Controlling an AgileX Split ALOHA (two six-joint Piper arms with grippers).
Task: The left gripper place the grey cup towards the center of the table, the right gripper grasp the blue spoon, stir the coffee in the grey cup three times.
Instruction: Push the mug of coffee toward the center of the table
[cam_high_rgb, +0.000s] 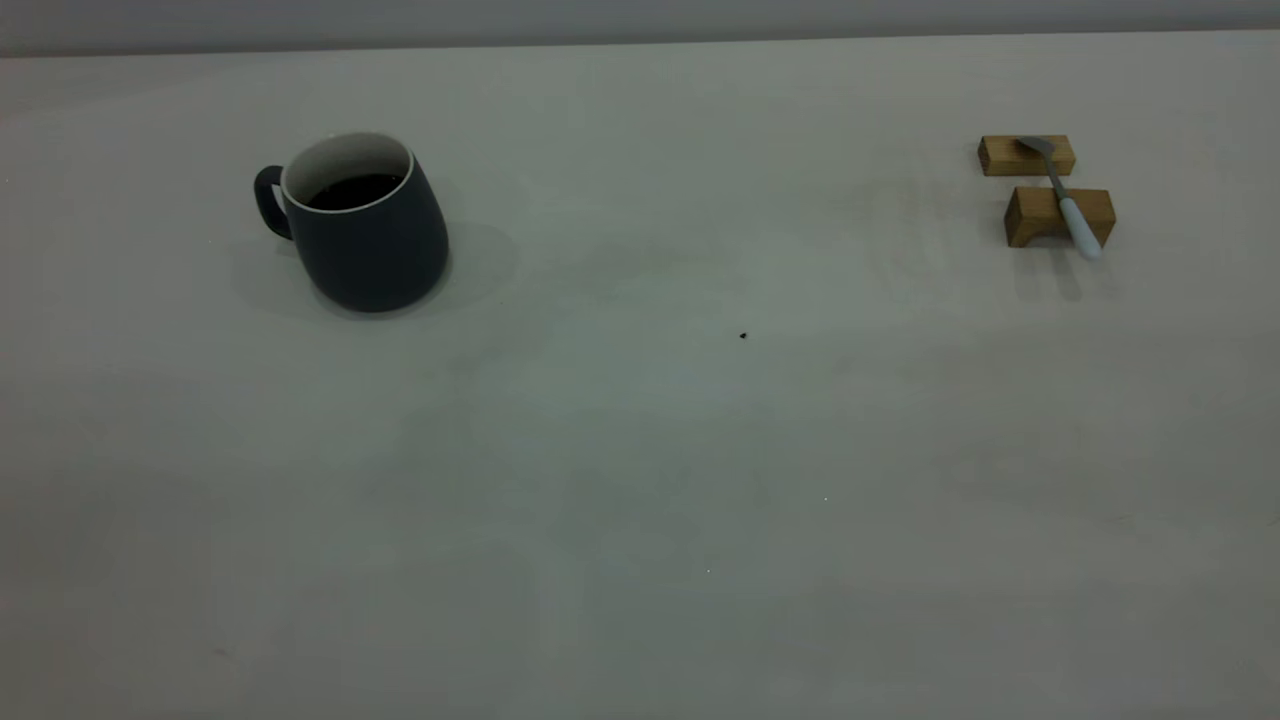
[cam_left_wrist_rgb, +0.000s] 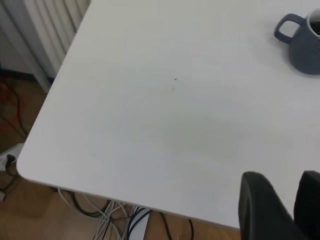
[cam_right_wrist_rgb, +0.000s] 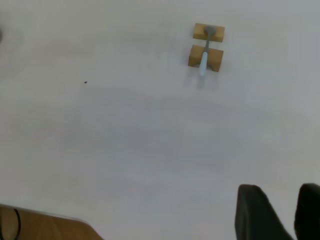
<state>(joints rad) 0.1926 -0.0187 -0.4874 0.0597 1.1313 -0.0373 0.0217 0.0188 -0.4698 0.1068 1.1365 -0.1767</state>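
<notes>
1. Grey cup (cam_high_rgb: 365, 225) with coffee (cam_high_rgb: 352, 190) stands far left on table (cam_high_rgb: 640, 480), handle outward.
2. Blue spoon (cam_high_rgb: 1068, 200) bridges 2 wooden blocks (cam_high_rgb: 1058, 215), raised for easy pinching.
3. Left gripper (cam_left_wrist_rgb: 280, 210) and right gripper (cam_right_wrist_rgb: 277, 212) hang back, fingers parted, holding nothing.

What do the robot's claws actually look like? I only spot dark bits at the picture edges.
Little shows. The left claw appears as two black, matte, rounded fingers with a narrow gap between them. The right claw looks alike: two plain black fingers, no markings or cables visible.
</notes>
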